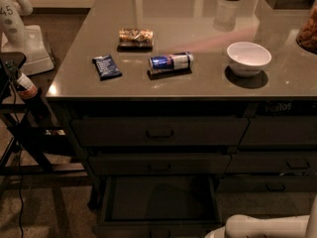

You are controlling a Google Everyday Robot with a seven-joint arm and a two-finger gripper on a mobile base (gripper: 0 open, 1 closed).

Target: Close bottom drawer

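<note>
The bottom drawer (159, 198) is the lowest of the left three-drawer stack and stands pulled out, its dark plain interior showing. Its low front panel (148, 230) lies at the frame's bottom edge. The two taller drawers (159, 131) above it are shut. My gripper is out of view; only a white arm link (267, 227) shows at the bottom right, just right of the open drawer's front corner.
On the counter (74, 83) lie a dark blue packet (106, 66), a brown snack bag (135, 36), a blue can on its side (171, 62) and a white bowl (248, 57). A black stand (22, 128) with a cable is at left. Narrower drawers (277, 133) are at right.
</note>
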